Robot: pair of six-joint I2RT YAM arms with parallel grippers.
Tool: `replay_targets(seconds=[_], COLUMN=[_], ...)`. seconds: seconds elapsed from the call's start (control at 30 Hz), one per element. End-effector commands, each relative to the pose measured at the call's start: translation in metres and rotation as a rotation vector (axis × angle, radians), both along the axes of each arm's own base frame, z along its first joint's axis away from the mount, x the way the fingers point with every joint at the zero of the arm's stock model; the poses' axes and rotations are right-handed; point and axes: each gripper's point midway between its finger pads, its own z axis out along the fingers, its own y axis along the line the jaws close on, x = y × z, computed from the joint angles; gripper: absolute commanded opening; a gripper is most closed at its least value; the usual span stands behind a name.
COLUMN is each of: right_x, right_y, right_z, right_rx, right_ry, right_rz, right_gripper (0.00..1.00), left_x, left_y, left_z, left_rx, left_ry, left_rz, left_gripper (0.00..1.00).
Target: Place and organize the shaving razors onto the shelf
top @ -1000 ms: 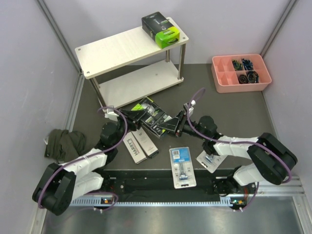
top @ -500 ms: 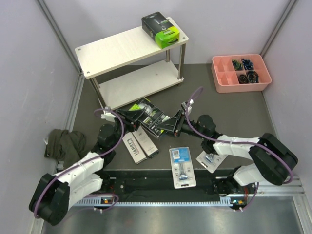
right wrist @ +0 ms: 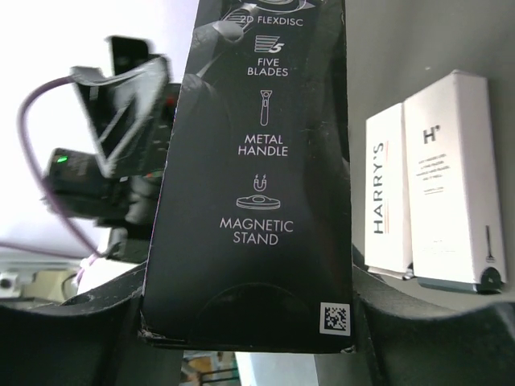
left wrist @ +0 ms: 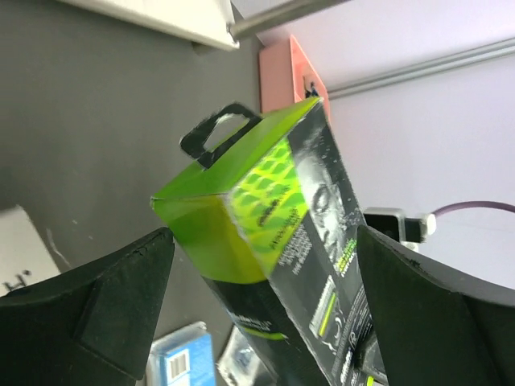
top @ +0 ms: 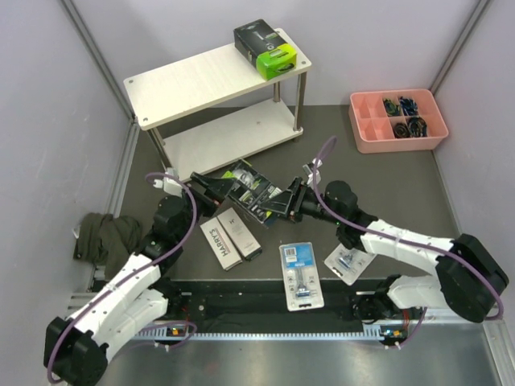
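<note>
A black and lime-green razor pack hangs well above the dark mat. My right gripper is shut on its barcode end. My left gripper stands open around the pack's green hanger end, with a gap on each side of it. A second black and green pack lies on the top board of the shelf, at its right end. Two white Harry's boxes lie side by side on the mat. Two blue-card blister packs lie near the front edge.
A pink compartment tray with small dark items sits at the back right. A dark green cloth is bunched by the left wall. The shelf's lower board is bare.
My left gripper has opened and let go of the pack's green end, and the left arm has drawn back a little. My right gripper keeps its hold on the pack.
</note>
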Motion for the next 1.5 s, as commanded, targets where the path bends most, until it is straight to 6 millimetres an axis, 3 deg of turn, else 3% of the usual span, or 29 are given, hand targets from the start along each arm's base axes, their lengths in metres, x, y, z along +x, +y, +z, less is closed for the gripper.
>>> replay_targets(seconds=[0.0,0.17,0.2,0.27,0.3,0.37,0.5,0.57,0.6,0.67,0.7,0.77,0.83,0.87,0.97,1.27,1.3,1.37,1.43,1.47], right_x=[0.010,0.018,0.019,0.018,0.018,0.017,0.016,0.019,0.020,0.027,0.029,0.039,0.045,0.058,0.076,0.144,0.157,0.167,0.183,0.186], right_y=[-0.007,-0.023,-0.024,-0.025,-0.024,-0.023,-0.015,-0.009,-0.008,0.000,0.001,0.013,0.020,0.028,0.036,0.040,0.039,0.038,0.040,0.039], right_z=[0.059,0.090,0.110,0.115,0.132,0.143,0.187,0.194,0.209,0.211,0.228,0.226,0.243,0.236,0.258,0.274,0.267,0.275,0.269,0.277], right_rx=[0.003,-0.020,-0.019,-0.055,-0.041,-0.035,0.039,0.047,0.066,0.060,0.082,0.077,0.100,0.088,0.140,0.245,0.242,0.266,0.260,0.273], right_ry=[-0.168,-0.215,-0.270,-0.275,-0.310,-0.320,-0.374,-0.385,-0.407,-0.409,-0.436,-0.429,-0.454,-0.440,-0.453,-0.391,-0.373,-0.377,-0.359,-0.366], right_rz=[-0.045,-0.081,-0.086,-0.075,-0.072,-0.062,-0.030,-0.014,-0.014,-0.006,-0.008,0.013,0.017,0.016,0.010,-0.065,-0.081,-0.095,-0.111,-0.117], right_gripper=[0.00,0.00,0.00,0.00,0.00,0.00,0.00,0.00,0.00,0.00,0.00,0.00,0.00,0.00,0.00,0.00,0.00,0.00,0.00,0.00], left_x=[-0.001,-0.014,-0.016,-0.021,-0.022,-0.026,-0.031,-0.032,-0.033,-0.034,-0.035,-0.035,-0.035,-0.035,-0.036,-0.038,-0.038,-0.039,-0.041,-0.043], left_y=[0.024,0.042,0.044,0.048,0.049,0.051,0.050,0.049,0.048,0.047,0.046,0.046,0.044,0.043,0.042,0.041,0.041,0.040,0.039,0.039], left_z=[0.024,0.021,0.016,0.007,0.004,-0.007,-0.020,-0.026,-0.028,-0.033,-0.035,-0.037,-0.037,-0.035,-0.034,-0.029,-0.029,-0.028,-0.029,-0.031], left_rx=[0.202,0.253,0.260,0.273,0.276,0.289,0.290,0.295,0.294,0.295,0.290,0.288,0.281,0.278,0.282,0.296,0.297,0.295,0.294,0.294], left_ry=[-0.069,-0.061,-0.053,-0.036,-0.028,0.003,0.030,0.046,0.050,0.063,0.068,0.074,0.074,0.070,0.066,0.057,0.058,0.057,0.059,0.068], left_rz=[0.066,0.114,0.118,0.122,0.123,0.119,0.100,0.091,0.085,0.078,0.074,0.071,0.062,0.060,0.049,0.032,0.031,0.027,0.015,0.010], left_gripper=[0.99,0.99,0.99,0.99,0.99,0.99,0.99,0.99,0.99,0.99,0.99,0.99,0.99,0.99,0.99,0.99,0.99,0.99,0.99,0.99])
